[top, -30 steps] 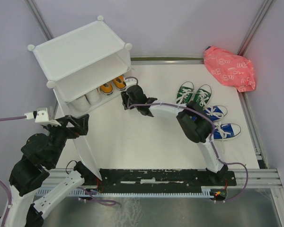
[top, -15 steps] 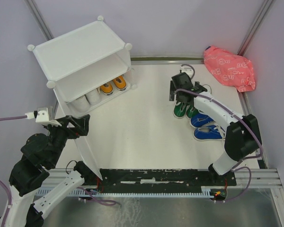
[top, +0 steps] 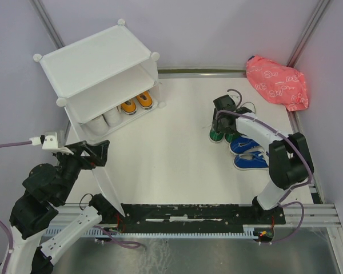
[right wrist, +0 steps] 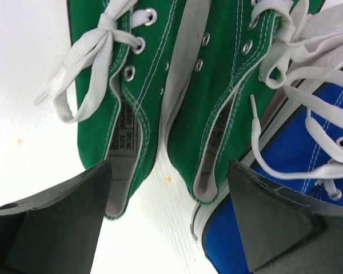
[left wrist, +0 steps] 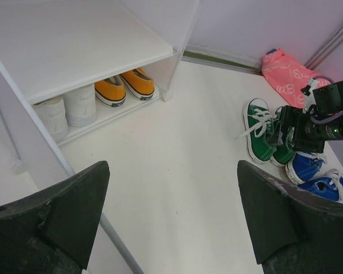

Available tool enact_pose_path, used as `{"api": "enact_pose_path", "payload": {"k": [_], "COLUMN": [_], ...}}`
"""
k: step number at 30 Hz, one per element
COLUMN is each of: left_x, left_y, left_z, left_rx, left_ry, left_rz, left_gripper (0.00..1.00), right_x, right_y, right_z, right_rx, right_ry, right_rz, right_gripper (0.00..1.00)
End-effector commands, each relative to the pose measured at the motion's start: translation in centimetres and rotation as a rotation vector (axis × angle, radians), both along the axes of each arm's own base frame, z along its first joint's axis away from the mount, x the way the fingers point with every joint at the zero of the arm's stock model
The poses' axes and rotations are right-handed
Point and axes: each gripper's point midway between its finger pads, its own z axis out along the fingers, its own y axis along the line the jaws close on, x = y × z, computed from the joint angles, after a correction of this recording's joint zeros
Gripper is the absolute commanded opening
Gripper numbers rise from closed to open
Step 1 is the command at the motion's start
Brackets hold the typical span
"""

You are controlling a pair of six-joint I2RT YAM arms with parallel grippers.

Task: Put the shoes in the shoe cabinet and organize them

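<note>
Top view: the shoe cabinet [top: 97, 65] holds 2 orange sneakers [top: 136, 104] and 2 white sneakers [top: 104, 121] on its bottom level. The right gripper [top: 224, 109] hangs over the green sneakers [top: 222, 135], with the blue sneakers [top: 248, 154] just beside them.
Left wrist: the left gripper [left wrist: 171, 188] gapes, empty.
Right wrist: jaws spread wide above both green heels, gripping nothing.

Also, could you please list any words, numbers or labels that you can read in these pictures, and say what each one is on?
"SIZE": seemingly, on the white label inside one green shoe; the lines beside it are too small to read.
Label inside the other green shoe: blurred.
Pink bag: white pattern, no legible text.
</note>
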Motion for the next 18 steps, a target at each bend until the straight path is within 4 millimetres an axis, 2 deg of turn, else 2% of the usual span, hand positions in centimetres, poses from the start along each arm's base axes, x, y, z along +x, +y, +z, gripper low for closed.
{"api": "enact_pose_path", "payload": {"k": [1, 8, 13, 15, 18], "left_x": [-0.7, -0.3, -0.2, -0.2, -0.3], "left_y": [0.1, -0.3, -0.2, -0.2, -0.2], "left_z": [-2.6, -3.0, -2.9, -2.9, -2.9], "left_rx": [0.043, 0.054, 0.056, 0.059, 0.058], "left_ry": [0.084, 0.102, 0.101, 0.103, 0.105], "left_rz": [-0.019, -0.018, -0.014, -0.011, -0.012], "left_gripper": [0.99, 0.99, 0.99, 0.99, 0.99], "right_x": [1.8, 3.2, 3.3, 3.3, 3.6], "right_y": [-0.1, -1.2, -1.6, -1.1, 1.2], "right_z": [-1.1, -2.9, -5.5, -6.3, -6.6], "right_rx": [0.046, 0.047, 0.09, 0.105, 0.191], "right_ry": [-0.05, -0.034, 0.01, 0.03, 0.04], "right_rz": [-0.057, -0.089, -0.088, -0.057, 0.059], "right_gripper": [0.88, 0.78, 0.58, 0.43, 0.06]}}
